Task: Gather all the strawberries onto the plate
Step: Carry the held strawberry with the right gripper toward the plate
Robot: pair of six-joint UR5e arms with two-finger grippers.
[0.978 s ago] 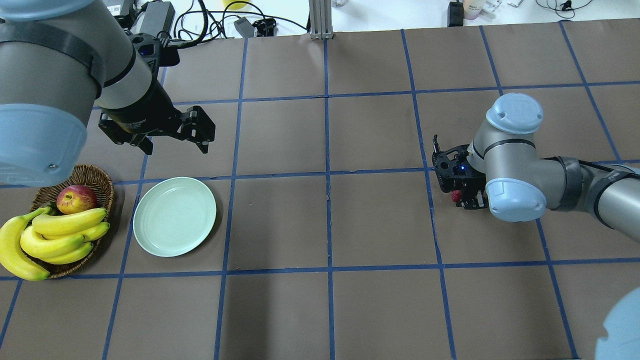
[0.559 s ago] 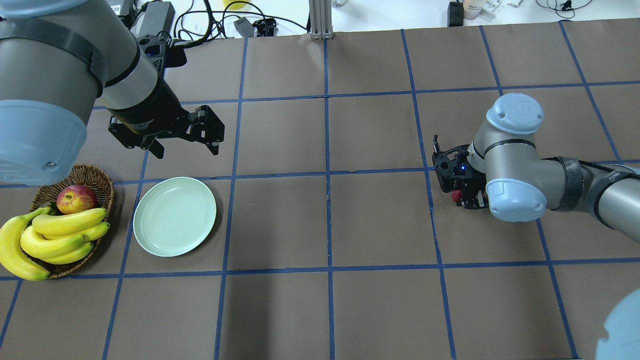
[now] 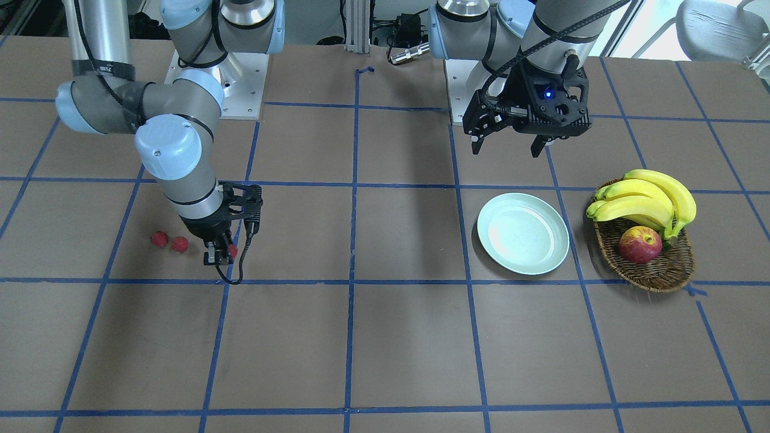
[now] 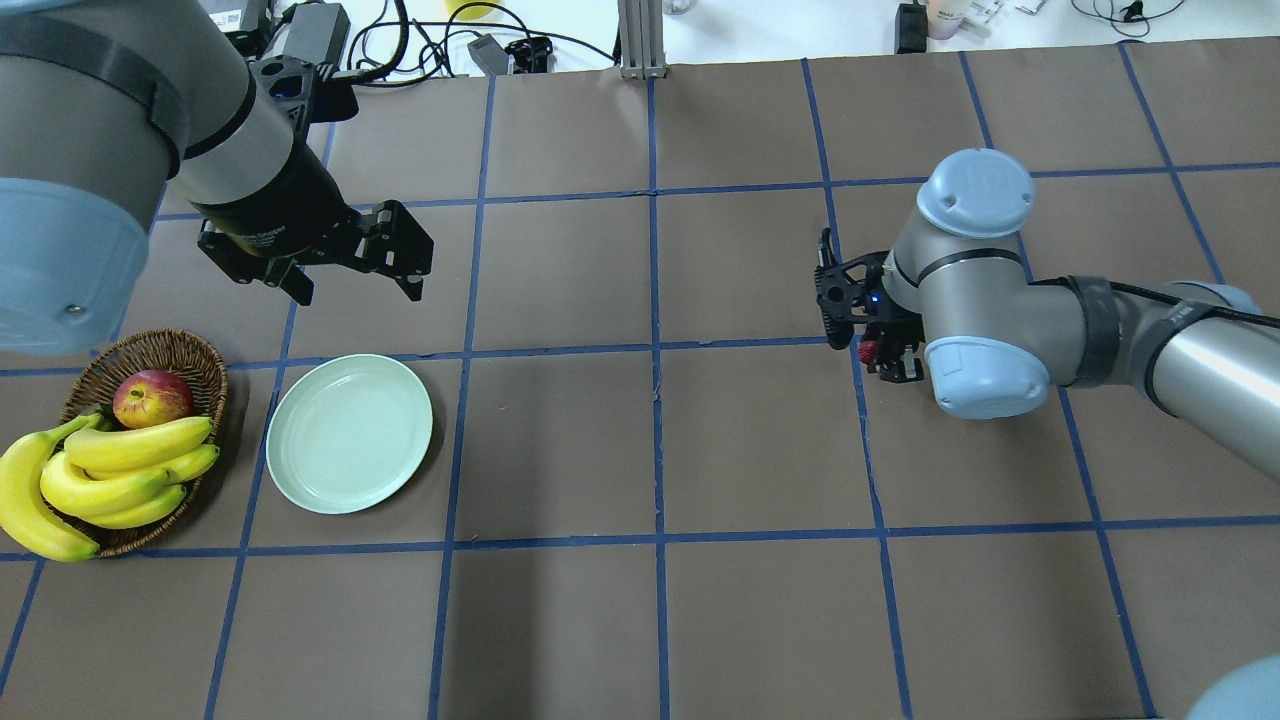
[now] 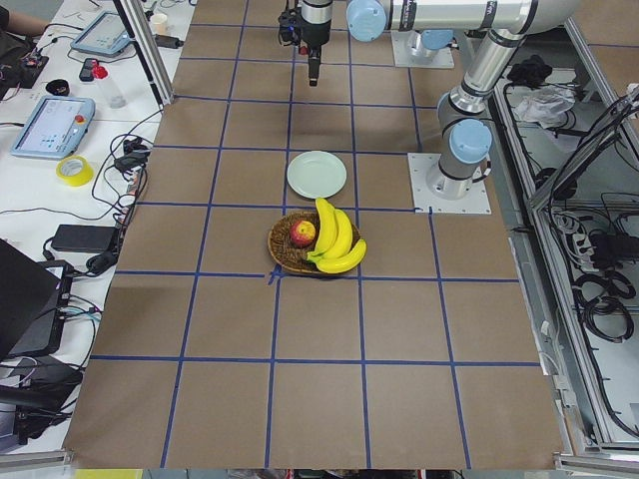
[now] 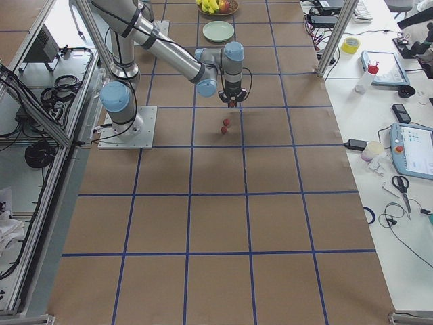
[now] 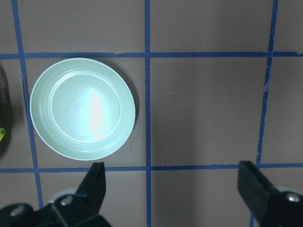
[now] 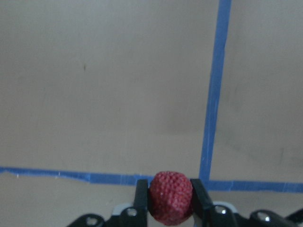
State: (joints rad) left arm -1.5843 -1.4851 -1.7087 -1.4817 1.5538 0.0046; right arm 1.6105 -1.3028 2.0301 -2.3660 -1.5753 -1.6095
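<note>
Strawberry (image 8: 171, 196), round and dark red with a fine bumpy skin, sits pinched in the right pincer (image 4: 870, 353); left pincer (image 7: 171, 170) gapes wide

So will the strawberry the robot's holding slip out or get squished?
Probably not. The strawberry looks bumpy, so likely grippy, and the right end effector pinches it on both sides. It looks round in that pinch, so it seems fairly firm. Being round, it may roll a little on the plate.
</note>
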